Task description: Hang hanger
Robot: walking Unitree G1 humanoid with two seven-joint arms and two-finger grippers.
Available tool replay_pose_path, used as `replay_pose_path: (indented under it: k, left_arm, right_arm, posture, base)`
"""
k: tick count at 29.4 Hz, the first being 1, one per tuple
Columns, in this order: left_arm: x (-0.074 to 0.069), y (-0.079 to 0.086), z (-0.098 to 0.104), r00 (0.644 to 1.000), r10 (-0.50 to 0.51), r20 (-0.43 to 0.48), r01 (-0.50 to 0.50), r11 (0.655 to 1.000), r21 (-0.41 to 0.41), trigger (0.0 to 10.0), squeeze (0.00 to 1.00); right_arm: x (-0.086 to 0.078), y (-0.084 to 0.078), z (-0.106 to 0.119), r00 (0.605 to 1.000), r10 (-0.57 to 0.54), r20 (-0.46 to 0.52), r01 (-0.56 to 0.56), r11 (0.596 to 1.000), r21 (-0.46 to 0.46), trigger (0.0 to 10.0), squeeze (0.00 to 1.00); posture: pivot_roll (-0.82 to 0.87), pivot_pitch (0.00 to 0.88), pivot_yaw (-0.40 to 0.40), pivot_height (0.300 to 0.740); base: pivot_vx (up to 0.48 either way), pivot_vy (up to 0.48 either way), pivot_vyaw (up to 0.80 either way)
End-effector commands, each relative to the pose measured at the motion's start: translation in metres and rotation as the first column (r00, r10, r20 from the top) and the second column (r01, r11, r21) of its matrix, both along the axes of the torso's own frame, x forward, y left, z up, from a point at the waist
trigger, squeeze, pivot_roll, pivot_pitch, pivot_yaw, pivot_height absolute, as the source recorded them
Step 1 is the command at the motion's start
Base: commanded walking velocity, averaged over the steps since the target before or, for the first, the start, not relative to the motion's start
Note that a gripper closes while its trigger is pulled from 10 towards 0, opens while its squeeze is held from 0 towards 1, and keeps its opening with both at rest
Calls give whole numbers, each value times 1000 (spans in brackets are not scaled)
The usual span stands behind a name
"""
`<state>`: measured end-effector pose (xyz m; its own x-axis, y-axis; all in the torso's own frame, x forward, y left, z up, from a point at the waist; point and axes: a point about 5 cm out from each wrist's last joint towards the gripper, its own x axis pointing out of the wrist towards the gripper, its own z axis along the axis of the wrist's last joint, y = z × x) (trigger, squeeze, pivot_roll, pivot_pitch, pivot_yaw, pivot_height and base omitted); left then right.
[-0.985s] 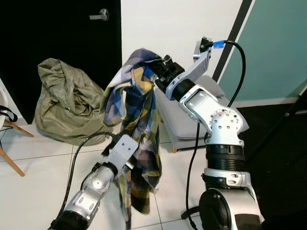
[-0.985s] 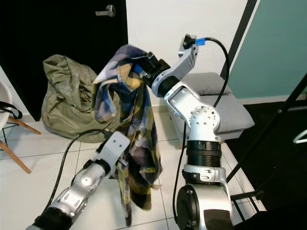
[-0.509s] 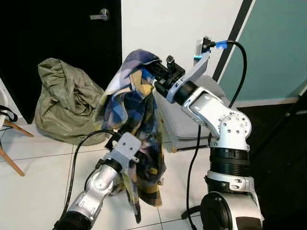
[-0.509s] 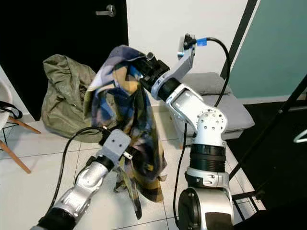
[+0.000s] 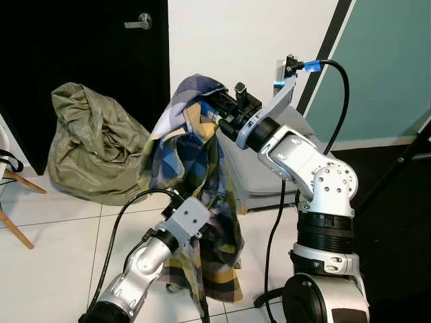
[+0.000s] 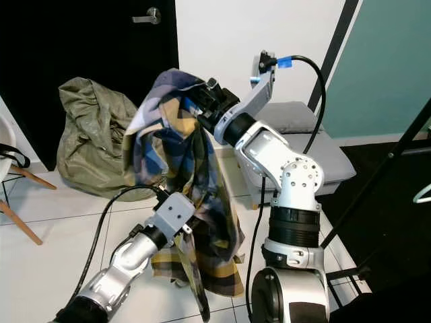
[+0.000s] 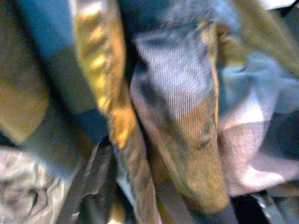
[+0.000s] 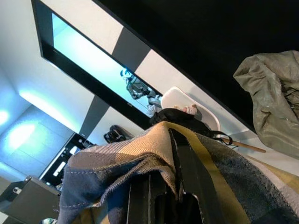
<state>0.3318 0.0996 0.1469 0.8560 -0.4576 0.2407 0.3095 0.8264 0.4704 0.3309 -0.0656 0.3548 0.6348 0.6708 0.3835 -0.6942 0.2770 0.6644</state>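
1. Left eye view: right pincer (image 5: 217,111) is raised and clamped on the top of a plaid shirt (image 5: 192,195), which drapes down below it. The hanger itself can't be made out; probably buried in the cloth at the pincer. Risk: if the grip is on fabric only, the shirt could slide off and drop to the floor (image 5: 47,256).
2. Left eye view: left pincer (image 5: 195,245) is pushed into the lower folds, well below the right pincer; can't tell if it is open or closed. Risk: fingers snag cloth, so pulling away tugs the shirt out of the upper grip.
3. Right eye view: a black rail post (image 6: 377,168) stands off to the right pincer's right, well apart. Risk: the long hem swings during the carry and catches the right arm or its cable (image 6: 310,67).
4. Right eye view: an olive bag (image 6: 94,134) and grey seat (image 6: 316,151) sit behind and beside the shirt. Low risk; a wide swing could brush them.
5. Left wrist view: plaid folds right against the lens, two dark fingers (image 7: 93,182) partly seen. Risk: no sight of the hook, so any regrasp is blind.
6. Right wrist view: fingers (image 8: 187,177) closed over a bunched fold. Thick cloth in the jaws could mean a weak hold.
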Motion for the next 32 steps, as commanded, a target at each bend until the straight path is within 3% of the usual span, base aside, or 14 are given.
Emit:
replay_pose_path:
  k: [1,7,11,14,18,20,22,23,24,25,30,32]
  left_arm:
    - [1,5,-10,998,18,-63,-18,1000,-6,0,0]
    - [5,18,-4,995,64,-81,-71,993,-99,0,0]
    - [3,23,-1,995,70,-65,-77,991,-111,0,0]
    - [-5,40,0,996,79,-42,-80,996,-28,0,0]
    - [-6,58,0,989,142,-42,-141,990,25,0,0]
    - [-5,67,3,983,176,-46,-176,984,15,0,0]
    - [-2,95,21,967,251,-41,-251,968,-15,0,0]
    - [-2,95,21,967,251,-41,-251,968,-15,0,0]
    - [-1,103,28,963,266,-39,-267,963,-25,0,0]
    - [3,121,48,951,309,0,-309,950,54,0,0]
    - [7,139,72,935,354,19,-354,932,79,0,0]
    - [12,137,96,962,273,-32,-272,962,29,0,0]
  right_arm:
    - [-7,-2,7,999,15,45,-16,999,27,0,0]
    - [-3,-8,-4,1000,-3,20,2,1000,15,0,0]
    - [-2,-11,-7,1000,-20,6,20,1000,19,0,0]
    - [9,-30,-28,981,-184,-60,180,982,-65,0,0]
    - [14,-48,-43,953,-285,-103,274,956,-106,0,0]
    - [16,-55,-49,942,-315,-118,301,946,-121,0,0]
    - [22,-77,-83,882,-453,-132,405,870,-281,0,0]
    - [22,-77,-83,882,-453,-132,405,870,-281,0,0]
    - [23,-84,-95,862,-490,-131,426,839,-337,0,0]
    - [24,-93,-125,826,-543,-150,434,784,-444,0,0]
    - [23,-95,-150,807,-559,-193,418,770,-482,0,0]
    - [21,-92,-166,797,-567,-207,398,751,-527,0,0]
  posture:
    - [-11,155,-51,740]
    - [-6,157,-40,740]
    - [-6,157,-37,740]
    - [0,156,-36,740]
    - [5,153,-43,740]
    - [5,153,-43,740]
    - [5,150,-44,740]
    - [5,150,-44,740]
    - [5,150,-44,740]
    - [18,145,-47,740]
    - [18,145,-47,740]
    - [32,140,-50,740]
  base:
    - [0,0,0]
    - [0,0,0]
    - [0,0,0]
    - [0,0,0]
    - [0,0,0]
    - [0,0,0]
    - [0,0,0]
    - [0,0,0]
    - [0,0,0]
    - [0,0,0]
    - [0,0,0]
    - [0,0,0]
